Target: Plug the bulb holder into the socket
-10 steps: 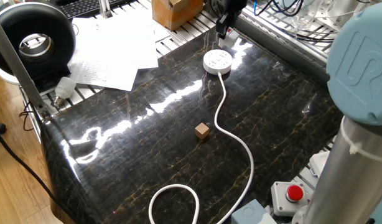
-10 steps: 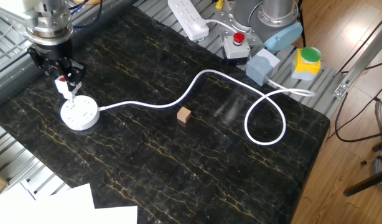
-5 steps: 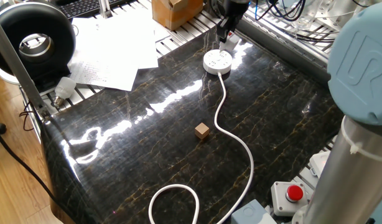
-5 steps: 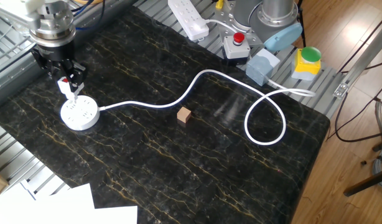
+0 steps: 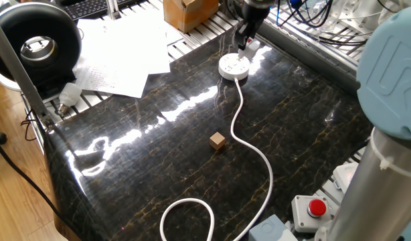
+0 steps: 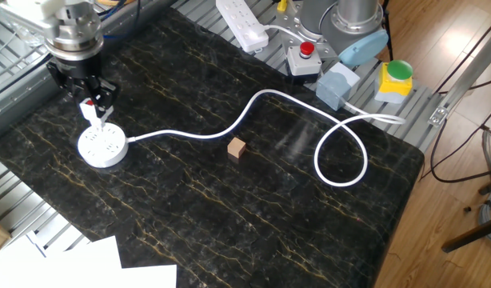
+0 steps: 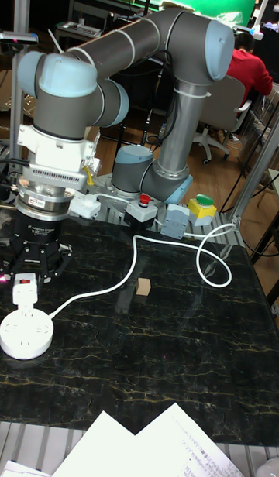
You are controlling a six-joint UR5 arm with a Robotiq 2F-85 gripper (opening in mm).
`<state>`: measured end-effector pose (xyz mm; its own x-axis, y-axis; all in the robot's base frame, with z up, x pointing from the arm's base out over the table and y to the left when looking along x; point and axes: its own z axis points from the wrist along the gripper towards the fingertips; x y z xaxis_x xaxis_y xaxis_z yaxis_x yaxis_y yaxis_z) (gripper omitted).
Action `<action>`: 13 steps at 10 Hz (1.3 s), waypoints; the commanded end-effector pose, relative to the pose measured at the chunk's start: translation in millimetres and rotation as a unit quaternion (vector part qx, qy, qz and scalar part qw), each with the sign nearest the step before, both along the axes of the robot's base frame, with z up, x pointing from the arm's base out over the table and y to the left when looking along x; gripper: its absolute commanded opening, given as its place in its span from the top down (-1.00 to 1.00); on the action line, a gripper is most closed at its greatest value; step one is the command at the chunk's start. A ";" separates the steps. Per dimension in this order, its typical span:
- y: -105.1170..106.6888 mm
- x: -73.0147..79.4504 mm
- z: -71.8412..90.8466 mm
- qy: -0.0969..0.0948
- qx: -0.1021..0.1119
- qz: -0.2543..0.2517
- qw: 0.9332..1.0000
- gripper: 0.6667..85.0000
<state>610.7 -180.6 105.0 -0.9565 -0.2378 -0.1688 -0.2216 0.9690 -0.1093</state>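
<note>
The socket [image 6: 101, 146] is a round white puck lying flat near the table's corner, also seen in the other fixed view as the socket [image 5: 233, 65] and in the tall view as the socket [image 7: 26, 334]. Its long white cord [image 6: 253, 104] snakes across the table into a loop. My gripper [image 6: 89, 102] is shut on the bulb holder [image 6: 91, 110], a small white block with a red patch. It hangs upright just over the socket's far rim; the bulb holder [image 7: 23, 293] appears a little above the puck. I cannot tell whether they touch.
A small brown wooden cube [image 6: 237, 147] sits mid-table beside the cord. A white power strip [image 6: 241, 22], a red button box [image 6: 307, 50] and a green button box [image 6: 397, 72] stand at the arm's base. Paper sheets [image 5: 118, 53] and a cardboard box [image 5: 189, 12] lie past the table's edge.
My gripper has shifted a little sideways with the bulb holder, closing in over the socket's rim. Socket, cord and cube have not moved.
</note>
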 end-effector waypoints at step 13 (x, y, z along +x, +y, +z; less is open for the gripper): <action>-2.5 -21.1 0.7 0.081 -0.009 -0.001 0.997 0.99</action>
<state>588.9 -183.4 99.1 -0.9665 -0.2539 -0.0382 -0.2483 0.9621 -0.1124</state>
